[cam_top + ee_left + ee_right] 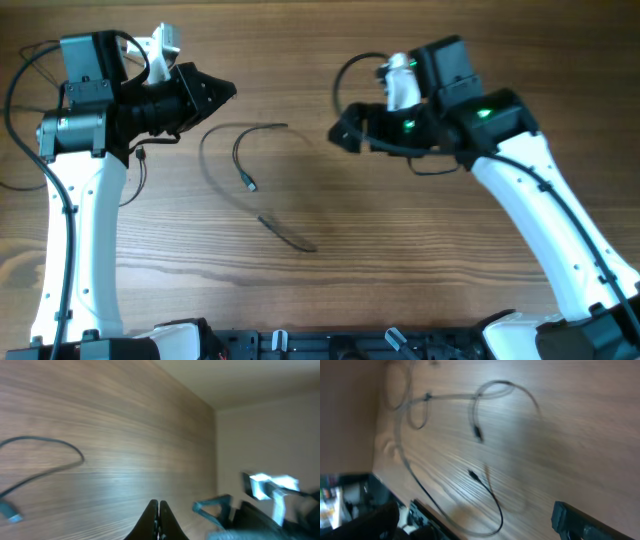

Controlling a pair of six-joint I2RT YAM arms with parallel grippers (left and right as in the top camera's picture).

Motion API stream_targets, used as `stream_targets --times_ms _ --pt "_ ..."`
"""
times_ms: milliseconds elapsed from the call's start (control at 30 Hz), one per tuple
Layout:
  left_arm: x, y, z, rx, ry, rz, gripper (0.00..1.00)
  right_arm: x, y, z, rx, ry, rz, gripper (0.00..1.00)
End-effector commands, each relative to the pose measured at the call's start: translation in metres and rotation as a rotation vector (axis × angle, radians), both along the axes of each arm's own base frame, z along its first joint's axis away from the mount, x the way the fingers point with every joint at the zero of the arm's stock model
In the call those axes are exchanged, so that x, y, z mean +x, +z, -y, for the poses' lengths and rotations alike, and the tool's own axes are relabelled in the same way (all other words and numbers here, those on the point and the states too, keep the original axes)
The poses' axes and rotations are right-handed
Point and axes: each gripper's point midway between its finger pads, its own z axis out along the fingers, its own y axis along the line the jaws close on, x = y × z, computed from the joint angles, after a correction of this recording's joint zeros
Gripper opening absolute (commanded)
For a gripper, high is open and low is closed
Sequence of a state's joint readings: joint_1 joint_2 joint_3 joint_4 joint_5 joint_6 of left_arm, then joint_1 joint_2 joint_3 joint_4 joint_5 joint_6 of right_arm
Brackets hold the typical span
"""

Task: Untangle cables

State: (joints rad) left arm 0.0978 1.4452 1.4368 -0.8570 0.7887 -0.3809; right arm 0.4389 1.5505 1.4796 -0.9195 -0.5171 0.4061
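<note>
Left arm (pixel 82 240) points toward the cables (pixel 243 160), jaws pressed together, empty; right arm (pixel 545 205) opposite, jaws spread.

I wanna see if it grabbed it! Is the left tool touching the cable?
Apart. The left wrist view shows the left tool shut on nothing, with bare table between it and the cable.

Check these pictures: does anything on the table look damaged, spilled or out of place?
Nothing stands out. The cables lie in loose curves on the table, with no visible damage. The left gripper is shut and empty.
</note>
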Motion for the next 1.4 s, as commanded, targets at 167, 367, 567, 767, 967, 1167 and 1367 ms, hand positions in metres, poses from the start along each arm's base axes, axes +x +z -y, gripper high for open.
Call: stream_targets --times_ms 167,367,567,767,967,1167,1367 --pt "-0.009 -0.064 -0.127 0.476 0.523 -0.265 0.04 -0.024 -0.090 -0.083 -0.074 0.365 -0.025 1.00" --pt "-0.022 -0.081 -0.139 0.505 0.534 -0.347 0.37 -0.011 -0.096 -0.121 -0.052 0.179 -0.039 1.00" --pt "-0.023 -0.081 -0.138 0.504 0.532 -0.354 0.73 -0.012 -0.124 -0.148 -0.005 -0.212 -0.325 0.93" --pt "-0.032 -0.086 -0.136 0.499 0.532 -0.400 1.00 -0.027 -0.166 -0.206 0.076 -0.281 -0.431 0.86" --pt "-0.030 -0.082 -0.111 0.337 0.504 -0.428 1.00 -0.016 -0.203 -0.211 0.054 -0.475 -0.437 0.79" --pt "-0.026 -0.079 -0.108 0.317 0.495 -0.407 1.00 -0.019 -0.230 -0.232 0.090 -0.568 -0.410 0.82" --pt "-0.026 -0.079 -0.108 0.317 0.495 -0.407 1.00 -0.010 -0.245 -0.232 0.105 -0.663 -0.389 0.76"
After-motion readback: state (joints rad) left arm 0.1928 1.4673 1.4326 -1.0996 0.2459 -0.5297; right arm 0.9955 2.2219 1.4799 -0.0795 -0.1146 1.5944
